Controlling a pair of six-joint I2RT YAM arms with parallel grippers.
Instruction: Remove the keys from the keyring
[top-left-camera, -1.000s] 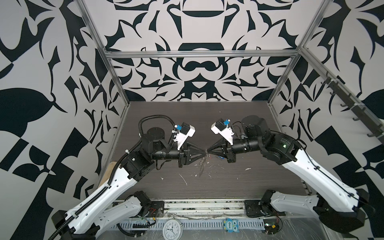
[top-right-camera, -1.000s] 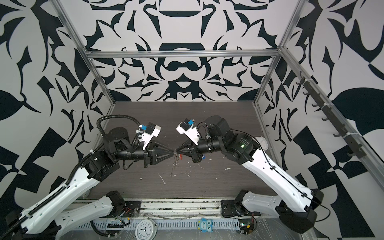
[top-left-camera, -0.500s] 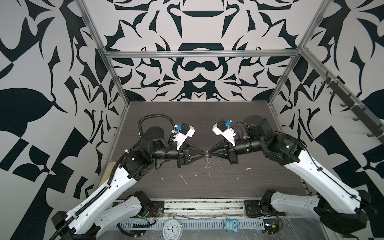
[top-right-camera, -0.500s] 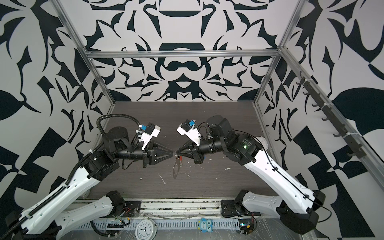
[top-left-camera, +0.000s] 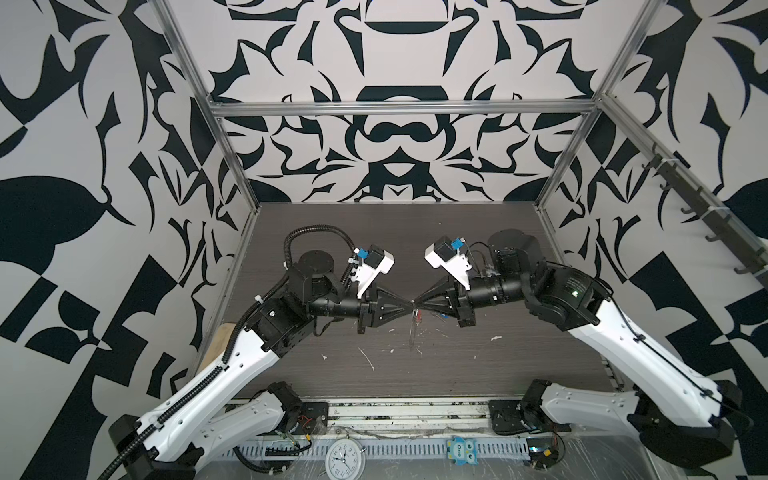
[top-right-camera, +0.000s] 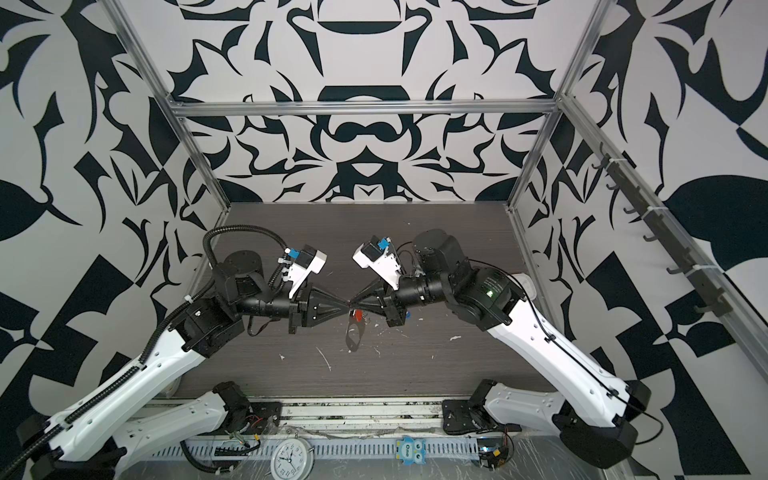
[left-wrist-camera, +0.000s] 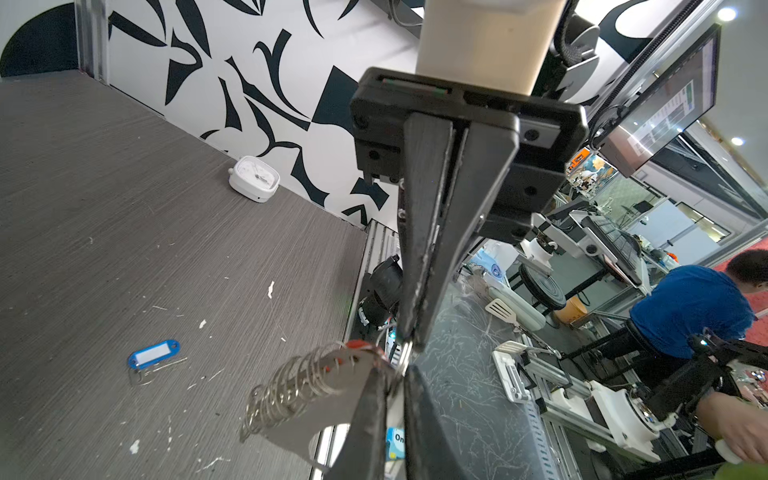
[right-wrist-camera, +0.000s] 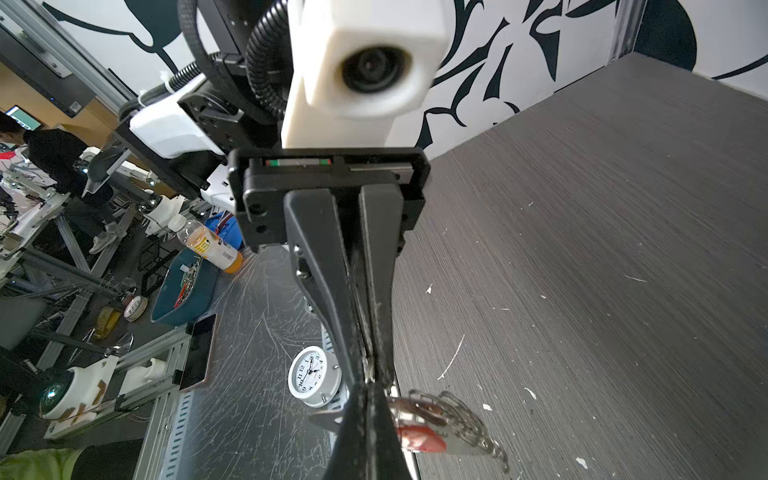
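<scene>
**A:** Where do the two arms stand?

**B:** The left end effector (top-left-camera: 409, 308) and the right end effector (top-left-camera: 418, 307) point straight at each other. They meet tip to tip, raised above the worktop (top-left-camera: 498, 365).

**A:** And the keyring?

**B:** The keyring (left-wrist-camera: 291, 386) is right at that meeting point. One ring sits at the tips, and the rest, a bunch of thin silvery rings, hangs down just beside them.

**A:** Is the right end effector gripping it?

**B:** Yes. Its fingers are pressed together, with a ring of the keyring pinched at the very tip.

**A:** And the left one?

**B:** Its fingers are drawn close, but its own wrist view shows a thin gap between them. A ring runs through that gap. I cannot tell whether the fingers actually grip it.

**A:** Where are the keys?

**B:** The red key (right-wrist-camera: 419, 441) is on the keyring. It hangs among the rings, just beside the right end effector's tips.

**B:** The blue key (left-wrist-camera: 153, 354) is off the keyring. It lies flat on the worktop with a small ring of its own, below both end effectors and well apart from their tips.
</scene>
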